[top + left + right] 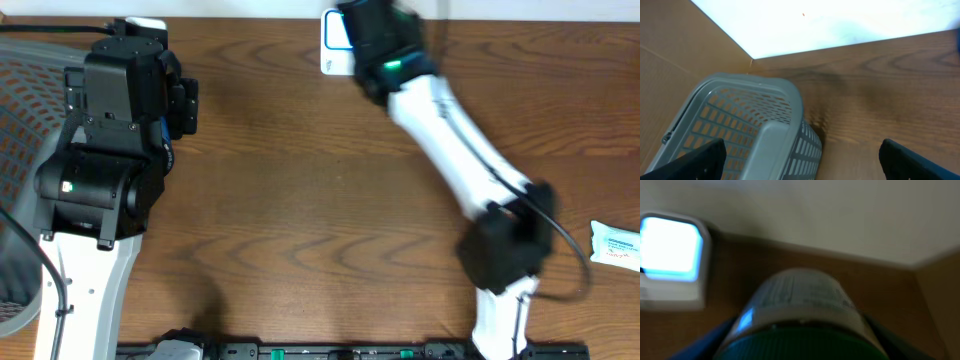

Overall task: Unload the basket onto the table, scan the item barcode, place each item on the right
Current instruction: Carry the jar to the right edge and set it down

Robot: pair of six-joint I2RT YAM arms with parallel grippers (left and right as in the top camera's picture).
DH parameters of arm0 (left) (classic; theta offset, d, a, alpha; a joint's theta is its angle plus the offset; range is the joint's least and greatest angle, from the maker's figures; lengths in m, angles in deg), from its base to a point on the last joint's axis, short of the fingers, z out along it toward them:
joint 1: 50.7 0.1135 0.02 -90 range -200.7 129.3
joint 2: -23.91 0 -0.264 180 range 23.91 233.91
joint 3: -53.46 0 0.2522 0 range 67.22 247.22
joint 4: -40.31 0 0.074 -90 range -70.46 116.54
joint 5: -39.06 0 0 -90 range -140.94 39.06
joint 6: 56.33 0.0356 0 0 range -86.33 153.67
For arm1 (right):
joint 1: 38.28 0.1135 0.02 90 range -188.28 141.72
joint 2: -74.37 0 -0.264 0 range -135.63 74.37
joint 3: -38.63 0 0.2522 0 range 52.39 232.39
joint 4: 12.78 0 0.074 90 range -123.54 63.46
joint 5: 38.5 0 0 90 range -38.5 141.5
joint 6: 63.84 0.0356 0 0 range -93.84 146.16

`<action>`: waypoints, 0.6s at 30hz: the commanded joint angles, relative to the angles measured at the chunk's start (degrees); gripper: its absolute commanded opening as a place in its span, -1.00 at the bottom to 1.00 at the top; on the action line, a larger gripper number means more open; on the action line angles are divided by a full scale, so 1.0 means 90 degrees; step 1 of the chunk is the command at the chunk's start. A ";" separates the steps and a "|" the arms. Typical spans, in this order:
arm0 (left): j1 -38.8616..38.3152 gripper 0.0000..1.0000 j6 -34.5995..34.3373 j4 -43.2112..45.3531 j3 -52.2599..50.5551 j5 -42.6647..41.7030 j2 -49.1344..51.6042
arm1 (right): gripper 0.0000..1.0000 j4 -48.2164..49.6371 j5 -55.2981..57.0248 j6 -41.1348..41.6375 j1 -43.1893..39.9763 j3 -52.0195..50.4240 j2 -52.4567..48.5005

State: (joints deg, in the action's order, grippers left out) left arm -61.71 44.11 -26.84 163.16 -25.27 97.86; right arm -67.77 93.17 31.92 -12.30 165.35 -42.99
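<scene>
**Green-capped bottle gripped in front of the lit scanner**

The brown wood-grain table (300, 200) carries everything. The left arm sits at its own side of the table, and the grey lattice basket (770, 87) lies directly beneath and ahead of the left gripper (802, 145). This gripper's jaws are spread wide with nothing between them.

The right arm reaches to the far edge of the table. There the right gripper (802, 335) is clamped on the bottle (800, 297), one dark finger against each flank. The bottle is a round container lying lengthwise out of the jaws. Its dark green cap is nearest the wrist camera, and a white wrap-around label with rows of fine print, too blurred to read, faces up. A barcode cannot be made out.

Ahead and to the left of this gripper, just beside the bottle, stands the scanner (670, 247), a white box with a glowing blue-white window.

Well behind the right gripper, near the table's right edge, lies a small white packet (615, 243).
</scene>
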 commanded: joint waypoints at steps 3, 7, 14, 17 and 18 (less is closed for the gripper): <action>0.0024 0.96 0.0027 0.0002 -0.0012 0.0058 0.0012 | 0.03 -0.1812 -0.1443 0.2555 -0.1409 0.0022 0.0743; 0.0024 0.96 0.0027 0.0002 -0.0012 0.0058 0.0012 | 0.03 -0.2701 -0.2069 0.2841 -0.2642 0.0017 0.0673; 0.0024 0.95 0.0027 0.0002 -0.0012 0.0058 0.0012 | 0.03 -0.3079 -0.2217 0.2832 -0.4529 -0.0036 0.0189; 0.0024 0.96 0.0027 0.0002 -0.0012 0.0058 0.0012 | 0.04 -0.3045 -0.2215 0.2827 -0.5153 -0.0049 -0.0136; 0.0024 0.96 0.0027 0.0002 -0.0012 0.0058 0.0012 | 0.03 -0.3033 -0.2215 0.2827 -0.5333 -0.0049 -0.0265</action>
State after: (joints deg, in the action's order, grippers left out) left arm -61.69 44.21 -26.84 163.16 -25.29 97.86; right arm -95.23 73.47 55.84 -56.63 165.11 -43.03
